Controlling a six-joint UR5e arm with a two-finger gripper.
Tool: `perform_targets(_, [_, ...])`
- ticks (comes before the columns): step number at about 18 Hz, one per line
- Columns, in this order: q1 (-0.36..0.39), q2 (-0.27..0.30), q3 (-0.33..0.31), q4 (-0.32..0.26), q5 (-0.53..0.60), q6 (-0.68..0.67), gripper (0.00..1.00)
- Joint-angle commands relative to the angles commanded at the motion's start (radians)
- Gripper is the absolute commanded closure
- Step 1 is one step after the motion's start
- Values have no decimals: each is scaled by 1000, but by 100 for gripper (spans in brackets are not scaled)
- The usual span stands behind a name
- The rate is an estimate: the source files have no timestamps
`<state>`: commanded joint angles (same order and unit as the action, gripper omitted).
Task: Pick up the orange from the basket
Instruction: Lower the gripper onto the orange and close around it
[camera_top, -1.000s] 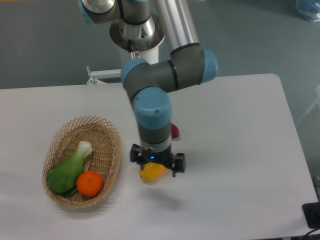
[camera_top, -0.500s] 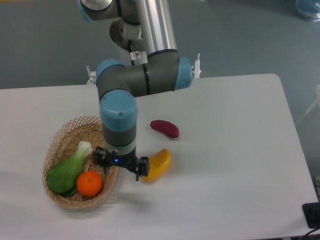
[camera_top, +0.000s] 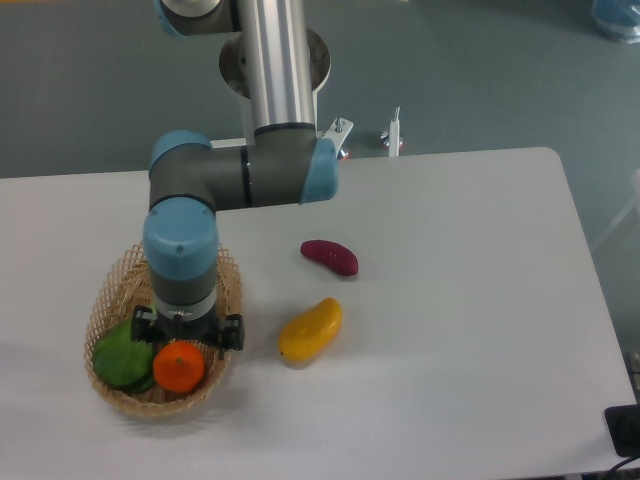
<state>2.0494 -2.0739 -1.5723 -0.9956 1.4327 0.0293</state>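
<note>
Orange fruit and woven wicker are framed beneath the arm: the orange (camera_top: 179, 366) is seen lying in the near end of the basket (camera_top: 113, 385), touching the green leafy vegetable (camera_top: 119, 354) at its left. The tool (camera_top: 186, 338) is held directly above the fruit, its dark body seen from behind and overlapping the orange's top edge; the fingers themselves show at both sides of the wrist, spread wide apart, and no contact with the fruit can be confirmed. Nothing is seen to be gripped.

Outside the basket, a yellow mango (camera_top: 311, 329) and a dark red fruit (camera_top: 330, 256) are left lying on the white table (camera_top: 470, 300), well apart from the work.

The step in hand is judged to be the final alignment and descent. It would be done well if the tool were centred over the widest part of the orange, lowered straight down with the jaws wide enough to pass both sides, and closed only once the fingers sit at mid-height. Care is called for on two sides: the vegetable is pressed against the fruit, and the basket's near rim is close, so a finger could be caught on either. A glossy round skin is likely to slip if it is pinched too high.
</note>
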Motion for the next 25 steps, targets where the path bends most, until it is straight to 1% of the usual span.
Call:
perform_targets(5, [-8,-26,0,5,3,-29,0])
perform_targets(12, [-17,-69,15,9,3,-51,0])
perform_targets(15, [-18,-83,17,54,5,-51,1])
perform_targets(16, [-18,-83,18,57,3,-49,15])
perform_targets(18, [-20,-81,18,66,0,-48,37])
perform_targets(22, [-21,-68,18,64,0,-43,37])
perform_targets(25, [-21,-34,8,66,-6,-42,37])
